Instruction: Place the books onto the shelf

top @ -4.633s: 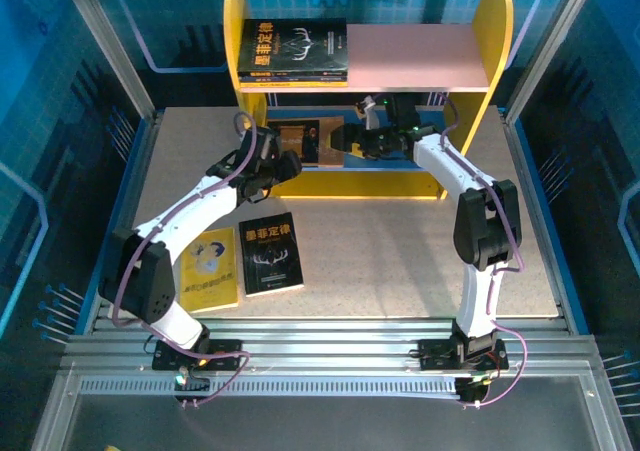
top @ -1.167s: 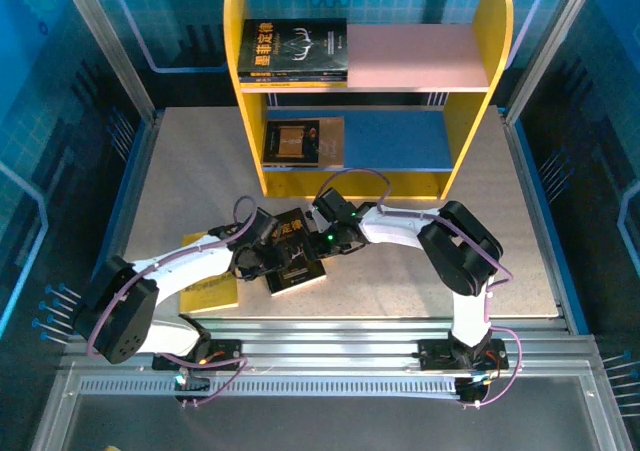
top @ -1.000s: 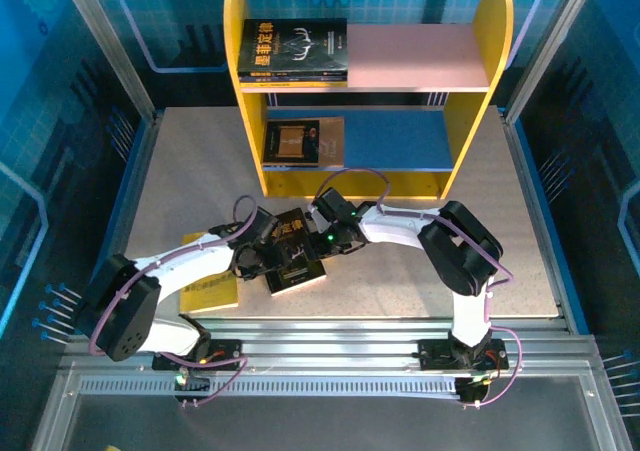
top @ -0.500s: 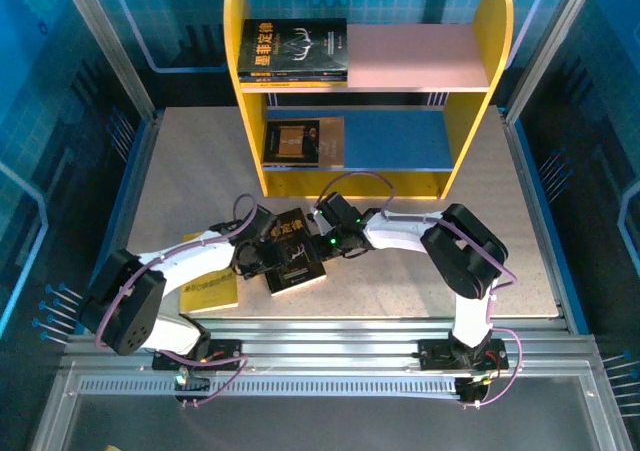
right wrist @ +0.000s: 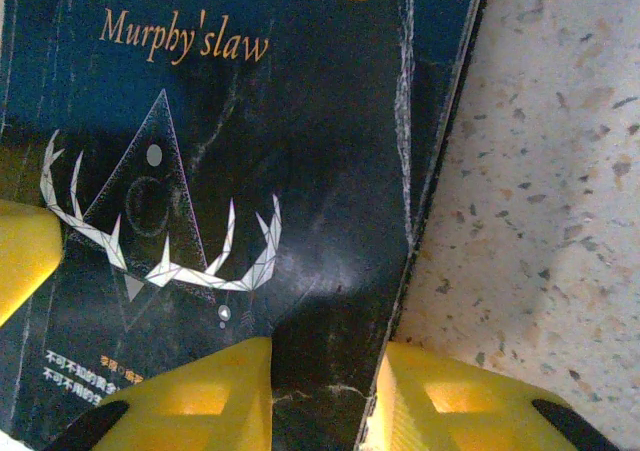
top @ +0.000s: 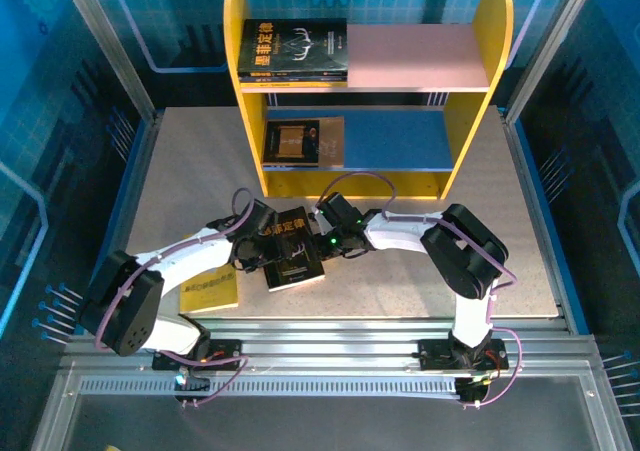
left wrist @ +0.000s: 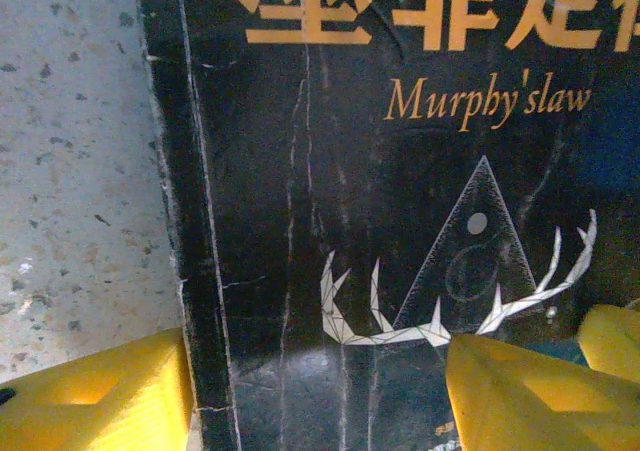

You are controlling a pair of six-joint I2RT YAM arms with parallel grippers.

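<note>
Now away from the shelf and down at the black book on the counter. With right claw, pinching its right edge tighter; with left claw, spread loose astride the spine. Means pickup probably under way, shelving yet to come.

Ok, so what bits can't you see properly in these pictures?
- Top view: the left arm covers part of the yellow book, hiding some of its cover.
- Top view: the brown book on the blue lower board is too small to read.
- Left wrist view: the black antler book's Chinese title is cut off by the top edge.
- Right wrist view: the right gripper straddles that book's edge; its own fingers hide whether it squeezes.
</note>
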